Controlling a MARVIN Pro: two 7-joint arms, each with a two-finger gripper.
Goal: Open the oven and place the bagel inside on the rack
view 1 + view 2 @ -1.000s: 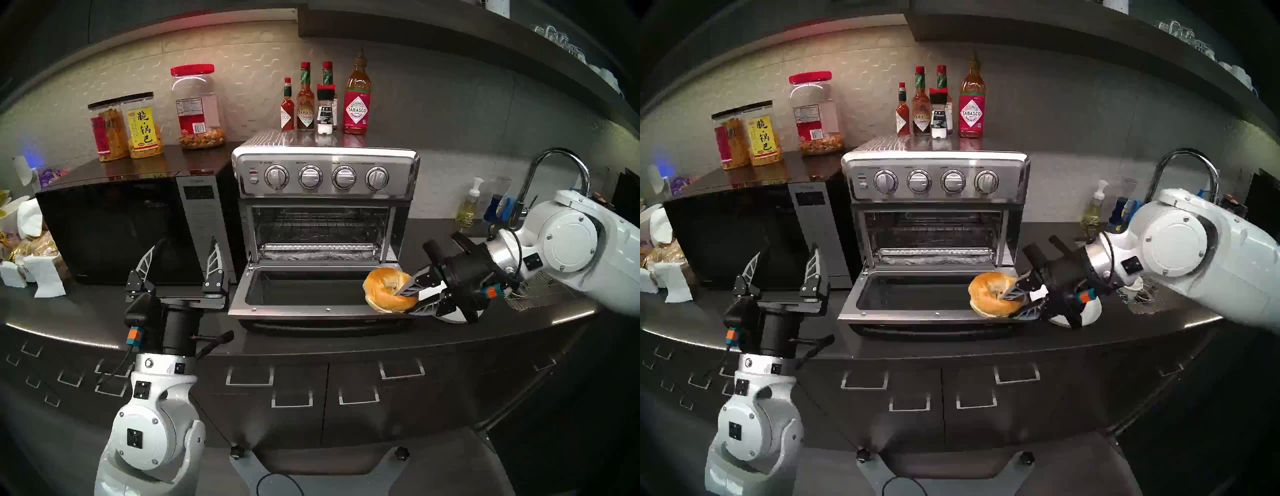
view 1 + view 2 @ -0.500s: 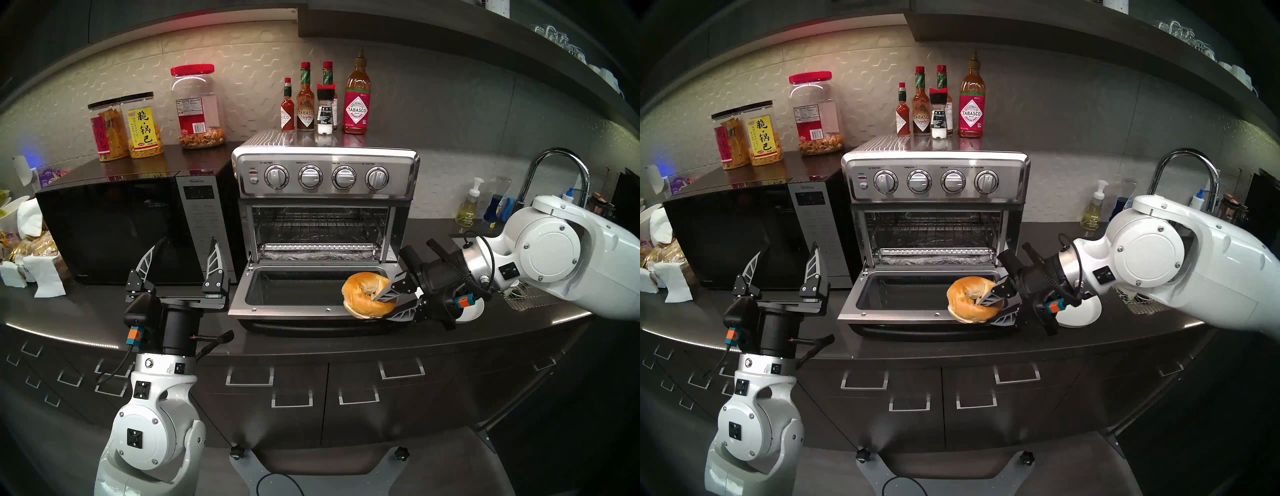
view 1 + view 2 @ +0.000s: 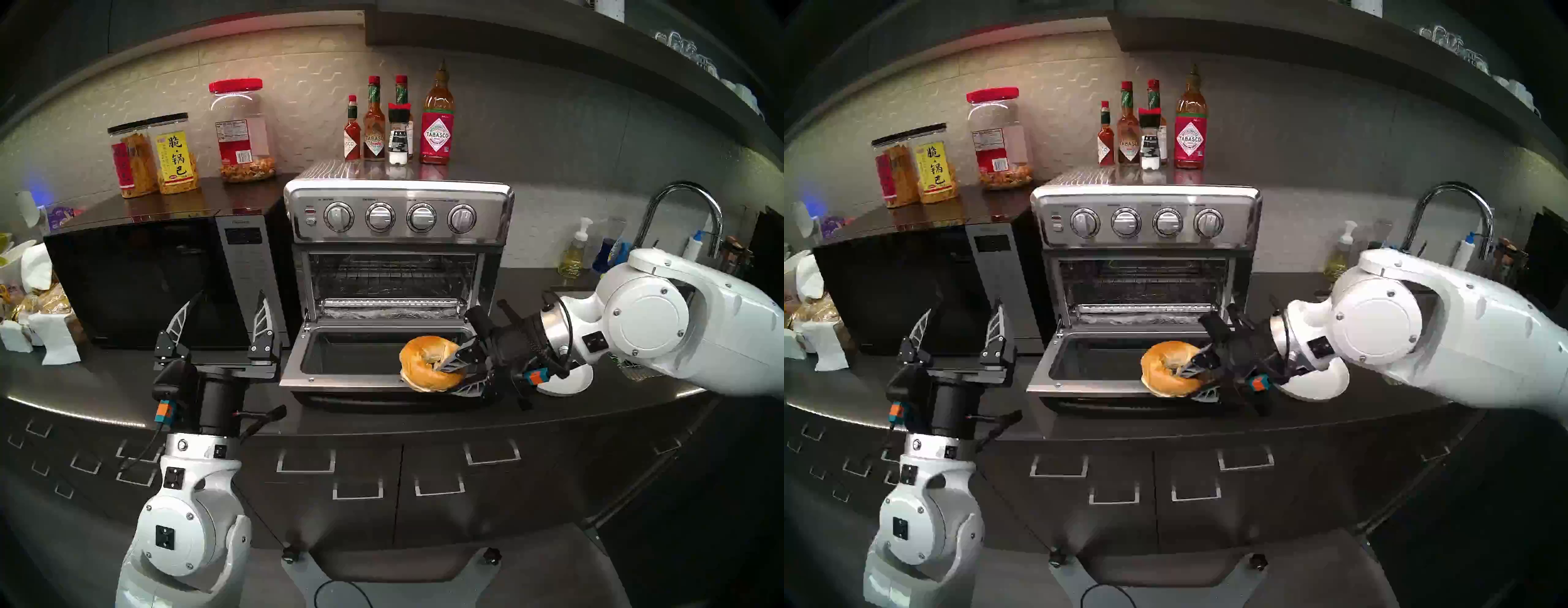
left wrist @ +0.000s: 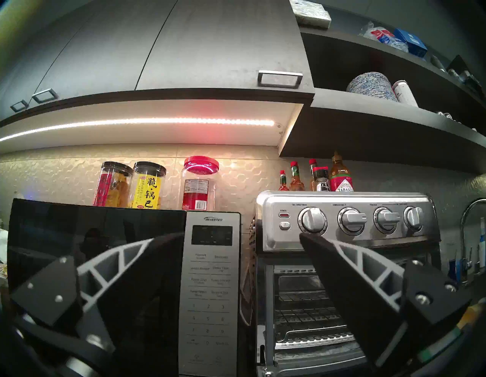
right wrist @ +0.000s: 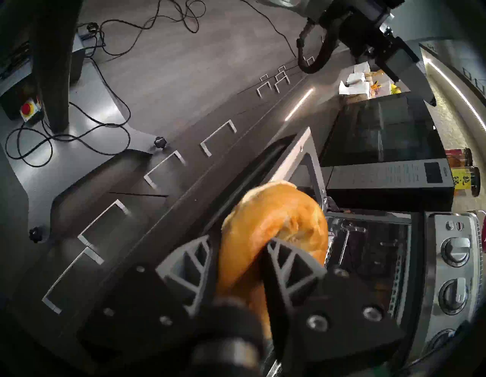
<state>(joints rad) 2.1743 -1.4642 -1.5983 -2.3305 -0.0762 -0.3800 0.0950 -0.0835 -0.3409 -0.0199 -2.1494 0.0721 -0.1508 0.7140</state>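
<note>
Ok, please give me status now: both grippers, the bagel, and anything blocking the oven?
Left gripper open, empty. Right gripper shut on bagel, over open oven door. Rack bare, nothing blocking.

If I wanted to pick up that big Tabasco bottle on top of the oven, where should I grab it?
Probably around the wide middle of the big Tabasco bottle, coming from the front or its right side. It stands upright on the oven, its neck is thin and tapered, and the salt grinder and other sauce bottles crowd its left, so the label part on the open side looks safest.
</note>
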